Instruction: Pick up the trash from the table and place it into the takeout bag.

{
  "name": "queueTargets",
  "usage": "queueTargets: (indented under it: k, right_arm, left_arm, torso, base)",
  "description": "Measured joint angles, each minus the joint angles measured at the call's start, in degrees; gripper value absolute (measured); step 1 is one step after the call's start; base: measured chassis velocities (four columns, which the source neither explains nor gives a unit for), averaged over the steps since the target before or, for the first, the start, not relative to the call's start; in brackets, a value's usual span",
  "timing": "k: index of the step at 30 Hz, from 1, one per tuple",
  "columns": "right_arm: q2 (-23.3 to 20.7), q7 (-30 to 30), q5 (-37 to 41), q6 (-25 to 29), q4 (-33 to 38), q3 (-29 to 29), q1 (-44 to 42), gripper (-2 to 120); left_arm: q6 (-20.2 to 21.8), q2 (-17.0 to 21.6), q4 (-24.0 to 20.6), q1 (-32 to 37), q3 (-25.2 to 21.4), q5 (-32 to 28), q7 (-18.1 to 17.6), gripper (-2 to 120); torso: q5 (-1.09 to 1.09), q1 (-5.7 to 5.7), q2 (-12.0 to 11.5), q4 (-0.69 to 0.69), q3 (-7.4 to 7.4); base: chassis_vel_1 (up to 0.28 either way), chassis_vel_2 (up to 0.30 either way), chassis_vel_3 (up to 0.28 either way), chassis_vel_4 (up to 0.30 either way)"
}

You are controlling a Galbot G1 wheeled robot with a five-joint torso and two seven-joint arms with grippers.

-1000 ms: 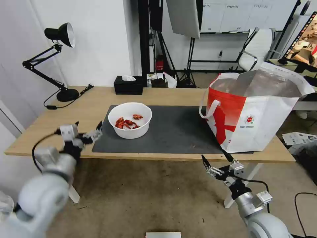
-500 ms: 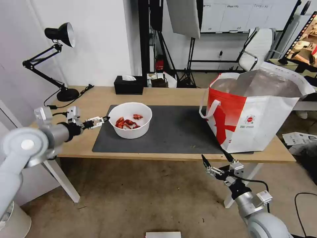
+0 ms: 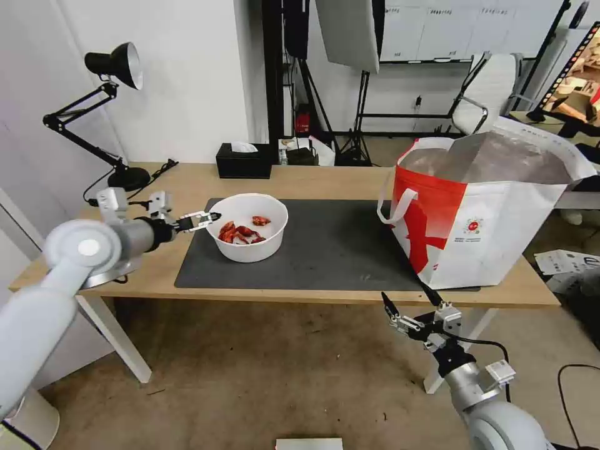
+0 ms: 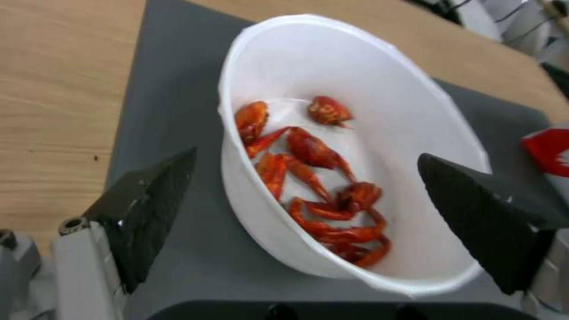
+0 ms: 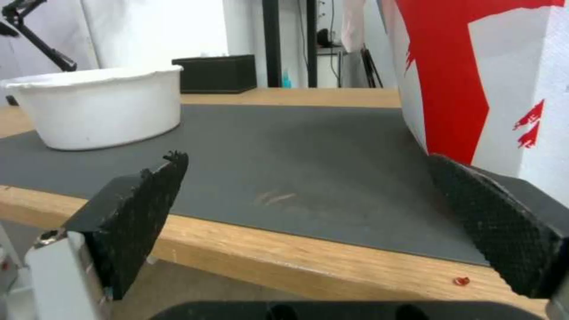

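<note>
Your left tool (image 3: 209, 218) sits at the rim of the bowl (image 3: 246, 235) on the side away from the bag (image 3: 484, 209), fingers spread wide with the rim between them in the left wrist view. The bowl rests on the mat (image 3: 325, 247), well apart from the bag, with red shells (image 4: 308, 178) loose inside. Risks, as I judge them: you pinch only one thin wall, so the bowl may flex or tip as it lifts and spill shells onto the table (image 3: 187, 181). A push before closing may skid it across the mat. Your right tool (image 3: 412, 306) hangs just in front of the table edge near the bag, fingers apart, idle; lowering it carelessly could clip the edge.
</note>
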Motion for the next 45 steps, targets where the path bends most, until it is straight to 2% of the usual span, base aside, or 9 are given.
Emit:
queueTargets:
  k: [9, 23, 26, 28, 31, 32, 36, 37, 45]
  right_arm:
    - [0.0, 0.0, 0.0, 0.0, 0.0, 0.0, 0.0, 100]
    - [0.0, 0.0, 0.0, 0.0, 0.0, 0.0, 0.0, 100]
    - [0.0, 0.0, 0.0, 0.0, 0.0, 0.0, 0.0, 100]
    - [0.0, 0.0, 0.0, 0.0, 0.0, 0.0, 0.0, 100]
    - [0.0, 0.0, 0.0, 0.0, 0.0, 0.0, 0.0, 100]
    - [0.0, 0.0, 0.0, 0.0, 0.0, 0.0, 0.0, 100]
    - [0.0, 0.0, 0.0, 0.0, 0.0, 0.0, 0.0, 100]
    - [0.0, 0.0, 0.0, 0.0, 0.0, 0.0, 0.0, 100]
    - [0.0, 0.0, 0.0, 0.0, 0.0, 0.0, 0.0, 100]
  left_arm:
    - [-0.1, -0.9, 4.5, -6.2, 6.8, 1.5, -2.0, 100]
    - [-0.2, -3.1, 8.5, -9.2, 10.9, 1.9, -5.1, 100]
    - [-0.2, -4.0, 9.4, -9.7, 11.6, 1.9, -7.1, 96]
    - [-0.2, -4.3, 9.6, -9.8, 11.9, 1.9, -8.1, 92]
    - [-0.2, -4.7, 9.8, -9.9, 12.2, 1.8, -9.9, 77]
    - [-0.2, -4.7, 9.8, -9.9, 12.2, 1.8, -9.9, 77]
    - [-0.3, -4.7, 9.8, -9.7, 12.2, 1.8, -10.6, 57]
    - [-0.3, -4.7, 9.8, -9.7, 12.2, 1.8, -10.6, 57]
    - [-0.3, -4.7, 9.6, -8.9, 12.0, 1.8, -10.7, 27]
  torso:
    - [0.00, 0.00, 0.0, 0.00, -0.01]
    - [0.00, 0.00, 0.0, 0.00, -0.01]
    - [0.00, 0.00, 0.0, 0.00, -0.01]
    - [0.00, 0.00, 0.0, 0.00, -0.01]
    - [0.00, 0.00, 0.0, 0.00, 0.00]
    - [0.00, 0.00, 0.0, 0.00, 0.00]
    - [0.00, 0.00, 0.0, 0.00, 0.00]
    - [0.00, 0.00, 0.0, 0.00, 0.00]
    - [0.00, 0.00, 0.0, 0.00, -0.01]
  base:
    - [0.000, 0.000, 0.000, 0.000]
    - [0.000, 0.000, 0.000, 0.000]
    - [0.000, 0.000, 0.000, 0.000]
    - [0.000, 0.000, 0.000, 0.000]
    - [0.000, 0.000, 0.000, 0.000]
    - [0.000, 0.000, 0.000, 0.000]
    - [0.000, 0.000, 0.000, 0.000]
    - [0.000, 0.000, 0.000, 0.000]
    - [0.000, 0.000, 0.000, 0.000]
